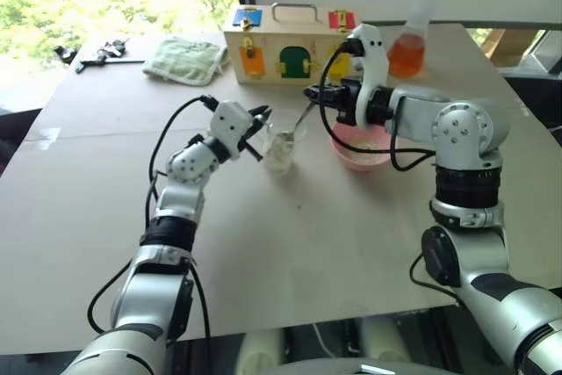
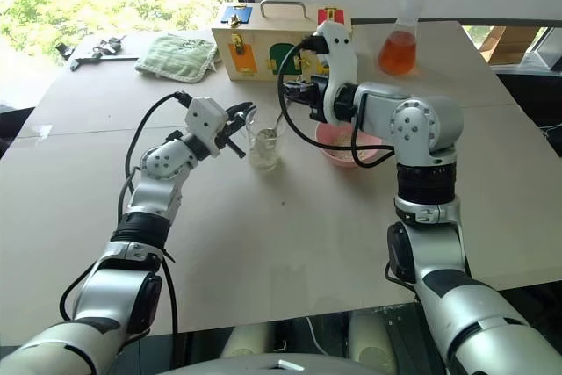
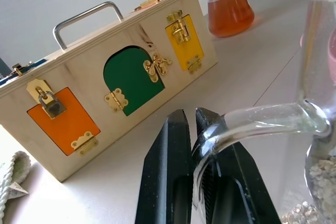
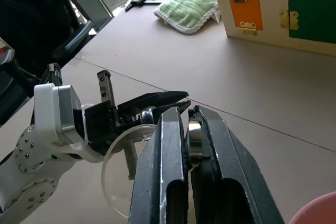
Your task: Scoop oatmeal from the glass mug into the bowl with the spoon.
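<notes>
Meanwhile the left claw (image 1: 260, 122) pinches the glass mug (image 1: 281, 150) handle; right claw (image 1: 309, 94), clenched on the spoon (image 1: 301, 118), dips for oatmeal (image 3: 324, 174); next, carry it level to the bowl (image 1: 358, 148).

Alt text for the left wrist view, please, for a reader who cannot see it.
The left gripper, its two black fingers shut on the handle of the glass mug, steadies the mug, with oatmeal at its bottom. Behind stand a wooden latch box with orange, green and yellow doors and a flask of orange liquid.

Small round pink bowl (image 1: 358, 148); pale beige oatmeal (image 3: 323, 174); conical glass flask (image 1: 407, 52) of orange liquid; pale green cloth (image 1: 184, 59).
</notes>
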Action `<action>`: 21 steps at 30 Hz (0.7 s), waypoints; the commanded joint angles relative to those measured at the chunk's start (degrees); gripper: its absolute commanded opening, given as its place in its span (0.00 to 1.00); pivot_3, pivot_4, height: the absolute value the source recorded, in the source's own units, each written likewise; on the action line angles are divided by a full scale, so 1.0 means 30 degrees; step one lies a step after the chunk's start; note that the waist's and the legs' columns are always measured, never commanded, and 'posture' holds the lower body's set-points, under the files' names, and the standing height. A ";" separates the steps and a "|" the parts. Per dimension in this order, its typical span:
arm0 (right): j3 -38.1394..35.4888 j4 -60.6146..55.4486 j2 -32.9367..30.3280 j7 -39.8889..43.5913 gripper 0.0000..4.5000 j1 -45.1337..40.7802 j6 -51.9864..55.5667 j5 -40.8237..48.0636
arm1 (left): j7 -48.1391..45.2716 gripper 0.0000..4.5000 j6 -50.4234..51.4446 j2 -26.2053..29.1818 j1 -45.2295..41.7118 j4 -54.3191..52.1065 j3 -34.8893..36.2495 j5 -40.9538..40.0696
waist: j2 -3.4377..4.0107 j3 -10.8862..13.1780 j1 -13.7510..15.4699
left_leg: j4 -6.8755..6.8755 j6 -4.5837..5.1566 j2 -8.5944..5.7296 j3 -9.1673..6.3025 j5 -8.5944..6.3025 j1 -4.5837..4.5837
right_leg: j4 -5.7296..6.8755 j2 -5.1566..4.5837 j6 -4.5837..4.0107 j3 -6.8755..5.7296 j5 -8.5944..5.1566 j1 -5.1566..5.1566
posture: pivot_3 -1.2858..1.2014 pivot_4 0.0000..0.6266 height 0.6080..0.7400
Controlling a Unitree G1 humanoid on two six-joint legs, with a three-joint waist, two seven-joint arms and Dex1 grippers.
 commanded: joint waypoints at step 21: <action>-0.7622 -0.0793 0.3235 -0.4803 0.00 -0.0443 0.5789 0.2269 | 0.0032 0.01 -0.0283 -0.0625 0.0114 0.0893 -0.0554 0.0506 | 0.0002 -0.0004 0.0023 | -0.0001 -0.0001 -0.0007 -0.0004 0.0000 0.0004 | -0.0007 -0.0011 0.0000 -0.0016 0.0000 0.0022 | 0.52 0.24 1.00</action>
